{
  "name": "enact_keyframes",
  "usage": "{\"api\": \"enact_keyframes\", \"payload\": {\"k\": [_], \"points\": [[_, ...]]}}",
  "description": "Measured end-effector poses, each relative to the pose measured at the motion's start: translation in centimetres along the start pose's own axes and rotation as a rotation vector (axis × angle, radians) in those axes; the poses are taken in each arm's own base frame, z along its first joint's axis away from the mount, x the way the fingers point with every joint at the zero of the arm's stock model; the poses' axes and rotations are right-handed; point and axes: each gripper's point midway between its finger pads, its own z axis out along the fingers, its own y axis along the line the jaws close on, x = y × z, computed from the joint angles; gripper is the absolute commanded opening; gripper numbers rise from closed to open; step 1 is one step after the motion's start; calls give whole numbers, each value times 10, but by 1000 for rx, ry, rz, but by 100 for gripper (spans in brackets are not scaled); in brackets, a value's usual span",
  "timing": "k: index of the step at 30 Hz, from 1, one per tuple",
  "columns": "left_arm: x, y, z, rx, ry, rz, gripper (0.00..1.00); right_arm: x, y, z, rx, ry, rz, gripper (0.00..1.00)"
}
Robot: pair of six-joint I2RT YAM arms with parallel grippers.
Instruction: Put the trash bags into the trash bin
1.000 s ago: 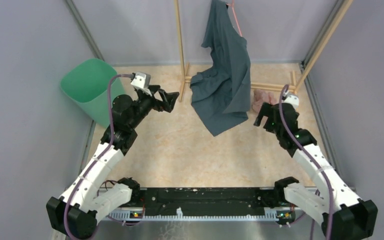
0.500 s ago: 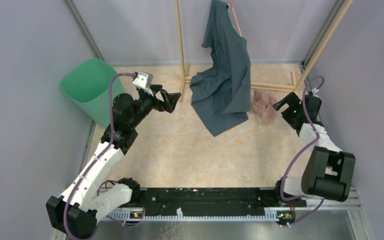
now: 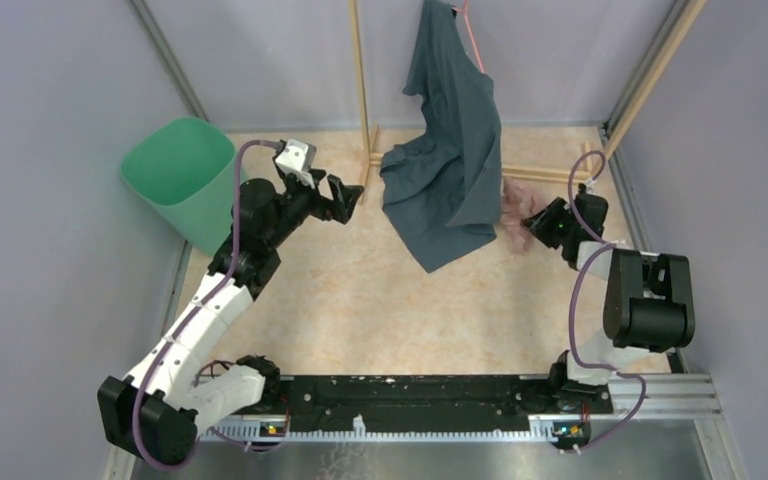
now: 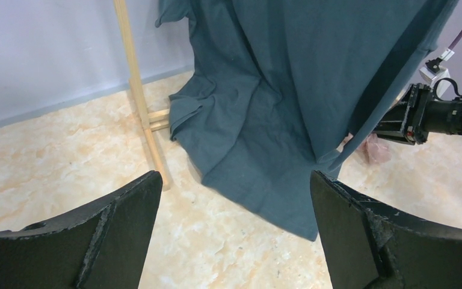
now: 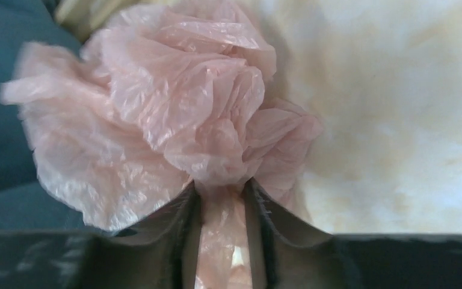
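Pink trash bag in right jaws, trash bin apart

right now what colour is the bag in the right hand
Pale translucent pink; the bag shows best in the right wrist view.

- One pale pink trash bag, crumpled into a single bunch.
- One mint-green trash bin.
- One dark teal-grey garment.
- Two wooden uprights in the top view: the left upright and the right upright.
- Two robot arms: the left arm and the right arm.
- Four dark fingers in all: two left fingers and two right fingers.
- Two purple cables, one per arm: the left cable and the right cable.
- One marbled tabletop.
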Motion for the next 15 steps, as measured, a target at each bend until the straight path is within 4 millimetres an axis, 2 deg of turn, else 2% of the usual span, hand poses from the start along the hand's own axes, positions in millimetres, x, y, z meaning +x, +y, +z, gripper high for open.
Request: {"api": "enact_keyframes", "payload": {"k": [2, 3, 6, 9, 15], "points": [[4, 3, 1, -10, 14, 10, 98, 14, 5, 1, -1, 25, -20, 6], [6, 4, 1, -16, 20, 14, 98, 20, 12, 2, -4, 34, -38, 0], [9, 7, 1, -29, 30, 28, 98, 30, 32, -10, -36, 30, -85, 0], [12, 9, 4, -40, 39, 39, 98, 49, 51, -38, -92, 21, -120, 0], [36, -3, 18, 5, 112, 31, 98, 114, 78, -96, -218, 127, -203, 0]]}}
